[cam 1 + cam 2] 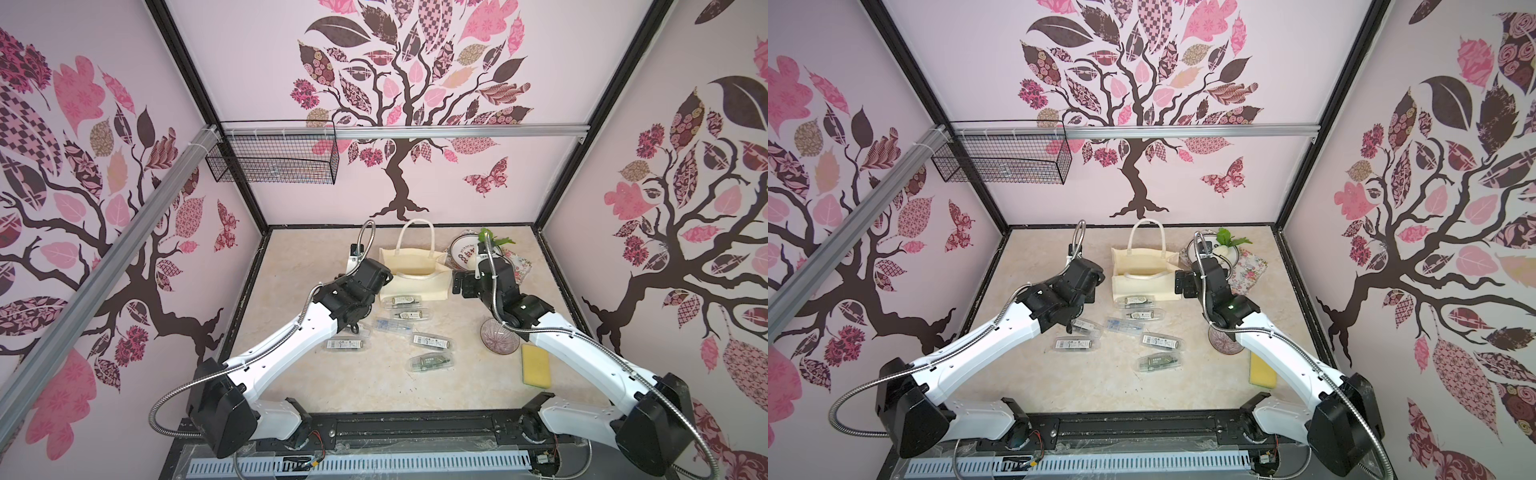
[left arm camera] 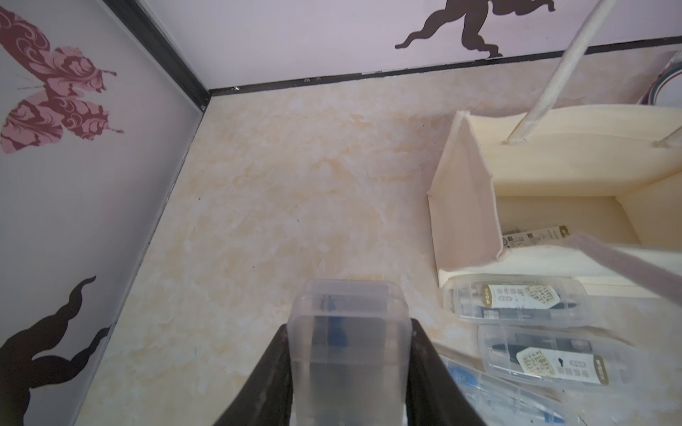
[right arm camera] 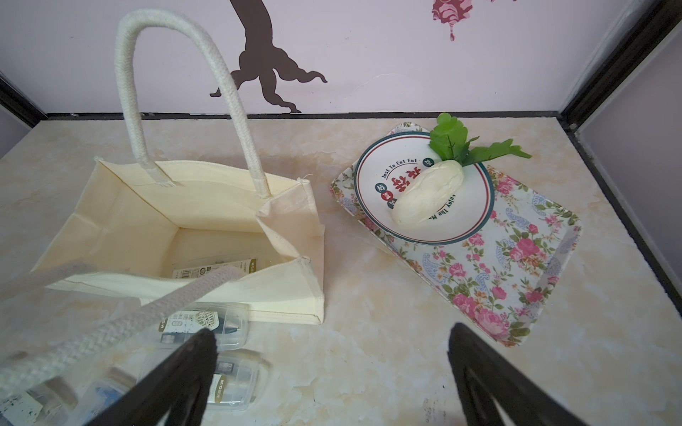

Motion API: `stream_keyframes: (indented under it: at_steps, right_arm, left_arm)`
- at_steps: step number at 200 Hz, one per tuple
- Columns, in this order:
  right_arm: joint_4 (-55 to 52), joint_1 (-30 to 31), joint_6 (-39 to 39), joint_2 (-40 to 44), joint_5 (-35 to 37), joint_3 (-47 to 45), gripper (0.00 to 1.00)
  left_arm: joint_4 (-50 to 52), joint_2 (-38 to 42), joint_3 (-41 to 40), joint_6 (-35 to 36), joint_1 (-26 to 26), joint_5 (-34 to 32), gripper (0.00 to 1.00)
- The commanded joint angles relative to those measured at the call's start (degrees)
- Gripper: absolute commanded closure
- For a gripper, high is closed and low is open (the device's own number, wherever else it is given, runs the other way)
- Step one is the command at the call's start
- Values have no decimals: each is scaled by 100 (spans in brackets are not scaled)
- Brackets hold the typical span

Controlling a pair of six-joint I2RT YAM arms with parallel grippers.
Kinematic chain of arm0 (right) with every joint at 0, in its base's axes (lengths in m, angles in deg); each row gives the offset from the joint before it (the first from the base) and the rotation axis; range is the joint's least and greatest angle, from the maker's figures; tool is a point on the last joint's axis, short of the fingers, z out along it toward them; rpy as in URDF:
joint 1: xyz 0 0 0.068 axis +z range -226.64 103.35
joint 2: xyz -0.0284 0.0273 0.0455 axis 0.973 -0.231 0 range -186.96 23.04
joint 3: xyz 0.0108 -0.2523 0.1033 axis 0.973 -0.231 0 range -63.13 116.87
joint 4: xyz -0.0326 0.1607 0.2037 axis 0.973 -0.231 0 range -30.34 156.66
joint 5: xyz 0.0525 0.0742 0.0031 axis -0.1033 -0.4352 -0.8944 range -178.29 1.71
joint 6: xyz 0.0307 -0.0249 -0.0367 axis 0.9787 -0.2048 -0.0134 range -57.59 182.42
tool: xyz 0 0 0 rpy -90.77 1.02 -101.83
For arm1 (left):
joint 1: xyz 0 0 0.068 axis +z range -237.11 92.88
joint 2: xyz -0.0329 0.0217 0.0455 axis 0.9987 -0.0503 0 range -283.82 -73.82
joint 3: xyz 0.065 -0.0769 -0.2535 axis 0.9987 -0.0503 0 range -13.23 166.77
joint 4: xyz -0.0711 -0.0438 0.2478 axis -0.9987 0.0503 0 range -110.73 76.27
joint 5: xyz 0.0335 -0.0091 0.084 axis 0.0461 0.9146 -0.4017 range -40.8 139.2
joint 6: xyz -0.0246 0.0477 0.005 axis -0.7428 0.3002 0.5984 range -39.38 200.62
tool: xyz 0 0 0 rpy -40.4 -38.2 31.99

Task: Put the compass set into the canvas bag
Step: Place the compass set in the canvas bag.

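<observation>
Over the marbled surface (image 1: 332,382) in a top view, boxy cream canvas bag (image 1: 415,266) stands upright; left wrist: left end effector (image 2: 348,326) clenched on clear rigid compass set (image 2: 347,369), near the bag; right wrist: right end effector (image 3: 331,332) splayed wide, empty.

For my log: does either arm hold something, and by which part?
The left gripper holds a clear compass case, jaws on its long sides; the right gripper holds nothing.
</observation>
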Motion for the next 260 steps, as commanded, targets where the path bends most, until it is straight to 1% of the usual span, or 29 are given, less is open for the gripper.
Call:
stream_keyframes:
  at_steps: [1, 25, 58, 78, 104, 131, 159, 200, 240, 260]
  right_arm:
    - [58, -20, 12, -83, 5, 42, 0]
    - [48, -30, 3, -83, 31, 33, 0]
    - [51, -23, -17, -77, 74, 15, 0]
    - [25, -28, -37, -66, 117, 9, 0]
    - [25, -27, -63, -39, 170, -2, 0]
    - [24, -33, -77, -56, 190, 7, 0]
    - [16, -38, -98, -127, 190, 41, 0]
    - [10, -49, -102, -136, 229, 34, 0]
    - [-1, -85, -104, -189, 286, 66, 0]
    - [7, -123, -102, -206, 291, 73, 0]
  left_arm:
    - [-812, -195, 573, 1217, 191, 298, 67]
    - [-1134, -632, 1076, 1999, 338, 682, 67]
    - [-1622, -1380, 1768, 3166, 368, 1102, 67]
    - [-1710, -1854, 2280, 3602, 377, 1236, 67]
    - [-2041, -2252, 2589, 4014, 378, 1524, 67]
    - [-2456, -2409, 2591, 4162, 378, 1889, 67]
    - [-2841, -2459, 2410, 4316, 377, 2524, 67]
    - [-2877, -2737, 2436, 4331, 369, 3320, 67]
    - [-2793, -3032, 2378, 4252, 346, 3627, 68]
    - [-2667, -3126, 2380, 4340, 343, 3808, 68]
